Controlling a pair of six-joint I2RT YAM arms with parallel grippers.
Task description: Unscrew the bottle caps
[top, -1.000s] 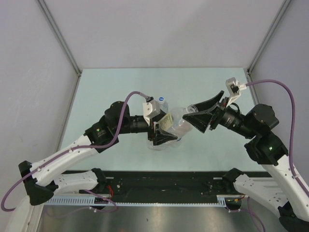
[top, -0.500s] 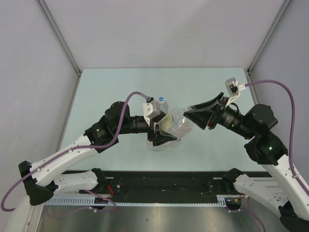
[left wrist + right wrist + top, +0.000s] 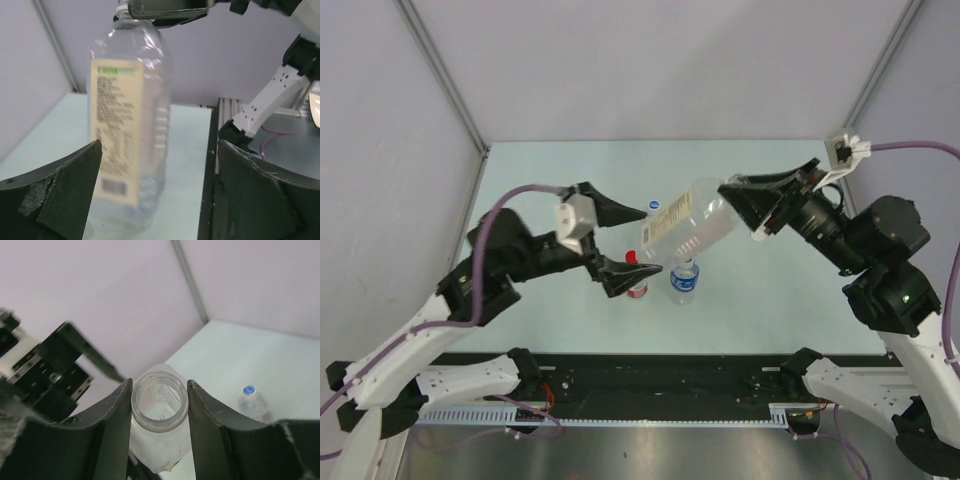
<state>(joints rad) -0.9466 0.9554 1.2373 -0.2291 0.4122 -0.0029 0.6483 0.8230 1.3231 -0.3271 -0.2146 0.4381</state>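
One wide bottle (image 3: 682, 226) hangs mid-air, right hand (image 3: 738, 208) gripping its neck.

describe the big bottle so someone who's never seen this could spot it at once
Look above the middle of the table. The big bottle hangs tilted from the right gripper, which clamps its neck. Unlike the red-capped bottle and blue-capped bottle standing nearby, it is wide, yellowish-labelled and capless.

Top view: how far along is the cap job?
Done: the large bottle has an open mouth with no cap on it. In hand: the right gripper holds it tilted by the neck, and the left gripper is open. Left: the red-capped bottle and the blue-capped bottle on the table are still capped. I can make out a fourth bottle.
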